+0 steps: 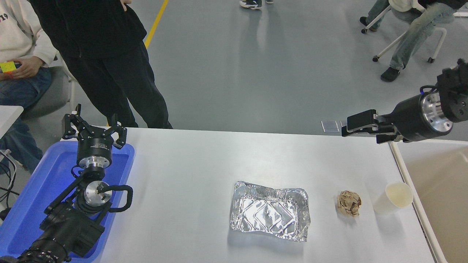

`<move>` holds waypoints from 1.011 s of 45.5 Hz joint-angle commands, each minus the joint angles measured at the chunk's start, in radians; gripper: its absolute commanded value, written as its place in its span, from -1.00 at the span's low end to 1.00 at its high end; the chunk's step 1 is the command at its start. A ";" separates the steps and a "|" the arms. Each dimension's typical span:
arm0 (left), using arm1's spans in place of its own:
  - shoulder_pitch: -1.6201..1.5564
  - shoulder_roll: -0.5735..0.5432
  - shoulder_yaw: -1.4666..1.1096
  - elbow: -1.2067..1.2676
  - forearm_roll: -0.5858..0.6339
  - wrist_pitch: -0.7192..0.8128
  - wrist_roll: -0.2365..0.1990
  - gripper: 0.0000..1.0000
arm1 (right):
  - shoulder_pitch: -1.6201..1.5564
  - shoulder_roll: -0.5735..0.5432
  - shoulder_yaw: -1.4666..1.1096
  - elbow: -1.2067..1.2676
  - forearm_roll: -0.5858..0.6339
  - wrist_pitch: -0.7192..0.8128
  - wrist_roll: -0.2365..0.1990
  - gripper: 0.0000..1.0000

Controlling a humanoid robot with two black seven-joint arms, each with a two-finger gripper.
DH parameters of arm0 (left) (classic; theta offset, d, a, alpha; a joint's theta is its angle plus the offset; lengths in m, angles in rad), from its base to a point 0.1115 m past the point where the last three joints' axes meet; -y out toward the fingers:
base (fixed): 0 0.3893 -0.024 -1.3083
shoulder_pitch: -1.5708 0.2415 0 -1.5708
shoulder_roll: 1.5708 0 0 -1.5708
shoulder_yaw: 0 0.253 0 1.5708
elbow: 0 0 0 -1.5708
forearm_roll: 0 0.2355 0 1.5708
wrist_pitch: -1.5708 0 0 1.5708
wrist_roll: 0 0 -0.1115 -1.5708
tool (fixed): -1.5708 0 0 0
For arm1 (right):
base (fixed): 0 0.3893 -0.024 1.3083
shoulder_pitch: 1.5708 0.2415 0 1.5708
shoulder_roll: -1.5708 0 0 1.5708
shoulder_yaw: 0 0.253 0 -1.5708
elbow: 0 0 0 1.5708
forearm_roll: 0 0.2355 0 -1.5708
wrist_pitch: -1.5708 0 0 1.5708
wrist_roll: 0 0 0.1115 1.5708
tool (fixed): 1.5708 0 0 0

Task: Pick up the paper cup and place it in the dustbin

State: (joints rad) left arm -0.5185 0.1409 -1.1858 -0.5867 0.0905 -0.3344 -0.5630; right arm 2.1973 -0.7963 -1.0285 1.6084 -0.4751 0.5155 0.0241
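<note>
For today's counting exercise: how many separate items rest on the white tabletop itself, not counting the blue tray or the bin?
3: the foil tray near the middle front, the crumpled brown paper ball to its right, and the paper cup rightmost, beside the dustbin. None seem hidden.

Cream-white paper cup [393,198], crumpled brown paper ball [349,203], crinkled silver foil tray [270,210], blue plastic tray [33,190], white counter [190,171], beige dustbin [438,182].

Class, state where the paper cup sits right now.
The paper cup stands on the table's right edge, between the crumpled paper ball and the dustbin.
</note>
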 commanded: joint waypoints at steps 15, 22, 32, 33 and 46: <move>0.000 0.000 0.000 0.001 0.000 0.000 0.000 0.98 | 0.182 0.035 -0.036 0.068 -0.192 0.214 -0.001 1.00; 0.000 0.000 0.000 -0.001 0.000 0.000 0.000 0.98 | 0.226 0.034 -0.030 0.068 -0.181 0.270 -0.003 1.00; 0.000 0.000 0.000 -0.001 0.000 0.000 0.000 0.98 | 0.205 0.006 -0.031 0.035 -0.186 0.270 -0.006 1.00; 0.000 -0.001 0.000 -0.001 0.000 0.000 0.000 0.98 | 0.200 -0.001 -0.033 0.025 -0.191 0.270 -0.007 1.00; 0.000 -0.001 0.000 0.001 0.000 0.000 0.000 0.98 | 0.010 -0.155 -0.015 -0.160 -0.440 0.270 -0.012 1.00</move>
State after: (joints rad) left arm -0.5185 0.1406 -1.1858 -0.5871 0.0905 -0.3344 -0.5630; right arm 2.3363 -0.8436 -1.0571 1.5694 -0.7357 0.7788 0.0139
